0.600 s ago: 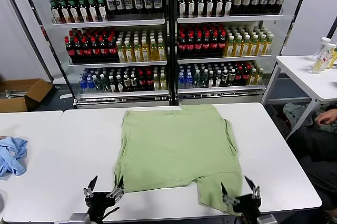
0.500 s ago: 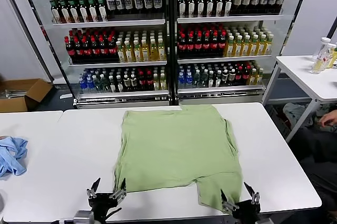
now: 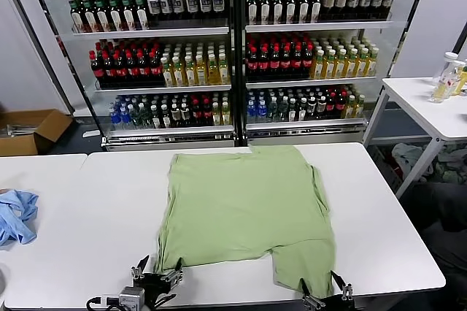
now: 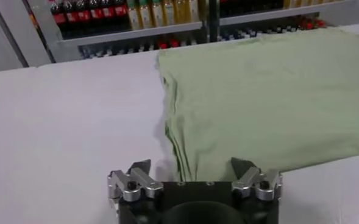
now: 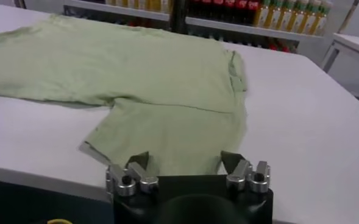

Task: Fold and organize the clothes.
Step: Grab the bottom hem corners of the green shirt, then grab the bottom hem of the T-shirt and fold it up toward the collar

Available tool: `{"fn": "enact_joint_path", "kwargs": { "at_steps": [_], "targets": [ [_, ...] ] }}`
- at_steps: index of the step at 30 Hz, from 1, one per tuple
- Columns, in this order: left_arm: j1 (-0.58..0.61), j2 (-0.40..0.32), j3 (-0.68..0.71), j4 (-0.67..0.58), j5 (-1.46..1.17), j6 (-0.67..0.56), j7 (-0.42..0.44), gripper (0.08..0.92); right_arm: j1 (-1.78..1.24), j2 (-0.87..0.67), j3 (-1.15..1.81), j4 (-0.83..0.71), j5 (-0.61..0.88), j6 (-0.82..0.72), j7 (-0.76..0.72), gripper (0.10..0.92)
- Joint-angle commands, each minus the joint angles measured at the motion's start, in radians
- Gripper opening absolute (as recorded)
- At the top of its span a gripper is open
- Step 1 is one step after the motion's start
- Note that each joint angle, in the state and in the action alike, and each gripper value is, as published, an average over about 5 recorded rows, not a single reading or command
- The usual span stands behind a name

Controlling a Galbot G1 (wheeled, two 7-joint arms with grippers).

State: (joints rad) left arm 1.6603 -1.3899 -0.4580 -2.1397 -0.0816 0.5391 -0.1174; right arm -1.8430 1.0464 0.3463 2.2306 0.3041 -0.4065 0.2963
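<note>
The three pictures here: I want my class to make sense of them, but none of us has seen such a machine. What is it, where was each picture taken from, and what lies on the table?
It is a robot with two arms, each ending in a two-fingered gripper. The wide picture comes from a camera on its head, looking down at a white table. The other two come from cameras on its wrists, so each shows its own gripper at the near edge. On the table lies a light green shirt, spread flat, one sleeve towards the robot. A light blue garment lies far to the left. The left gripper is open at the shirt's near left corner; the right gripper is open at the sleeve. Neither holds anything. Behind stand shelves of bottles.
</note>
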Motion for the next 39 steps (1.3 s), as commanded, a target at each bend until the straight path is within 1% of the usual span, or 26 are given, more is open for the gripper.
{"fn": "enact_joint_path", "kwargs": {
  "at_steps": [1, 6, 9, 14, 17, 19, 21, 24, 30, 34, 39],
  "targets": [
    [-0.014, 0.011, 0.004, 0.026, -0.017, 0.037, -0.024, 0.697, -0.011, 0.004, -0.022, -0.012, 0.055, -0.038, 0.003, 0.557],
    [-0.005, 0.009, 0.001, 0.025, -0.03, 0.035, -0.022, 0.55, -0.013, 0.008, -0.027, -0.014, 0.096, -0.052, 0.004, 0.418],
    [0.002, 0.008, 0.0, 0.014, -0.051, 0.006, -0.022, 0.463, -0.016, 0.008, -0.021, -0.002, 0.102, -0.039, -0.002, 0.332],
    [0.014, 0.007, -0.005, -0.025, -0.064, -0.062, -0.028, 0.324, -0.014, 0.004, 0.002, 0.03, 0.052, 0.045, -0.058, 0.185],
    [0.022, 0.011, -0.02, -0.06, -0.096, -0.089, -0.03, 0.238, -0.004, -0.002, 0.028, 0.056, 0.045, 0.092, -0.081, 0.132],
    [0.028, 0.016, -0.036, -0.088, -0.13, -0.103, -0.03, 0.179, 0.003, -0.01, 0.051, 0.073, 0.051, 0.111, -0.087, 0.122],
    [0.032, 0.024, -0.054, -0.115, -0.164, -0.115, -0.031, 0.138, 0.013, -0.021, 0.074, 0.09, 0.061, 0.127, -0.089, 0.117],
    [0.036, 0.04, -0.077, -0.148, -0.207, -0.124, -0.03, 0.115, 0.035, -0.037, 0.105, 0.107, 0.08, 0.137, -0.09, 0.117],
    [0.018, 0.08, -0.102, -0.169, -0.27, -0.127, -0.023, 0.111, 0.127, -0.062, 0.148, 0.095, 0.139, 0.132, -0.085, 0.117],
    [-0.014, 0.109, -0.098, -0.144, -0.3, -0.13, -0.016, 0.111, 0.208, -0.088, 0.146, 0.058, 0.173, 0.12, -0.081, 0.117],
    [-0.075, 0.149, -0.082, -0.078, -0.333, -0.134, -0.013, 0.111, 0.344, -0.12, 0.111, -0.018, 0.201, 0.102, -0.077, 0.117]
  ]
}}
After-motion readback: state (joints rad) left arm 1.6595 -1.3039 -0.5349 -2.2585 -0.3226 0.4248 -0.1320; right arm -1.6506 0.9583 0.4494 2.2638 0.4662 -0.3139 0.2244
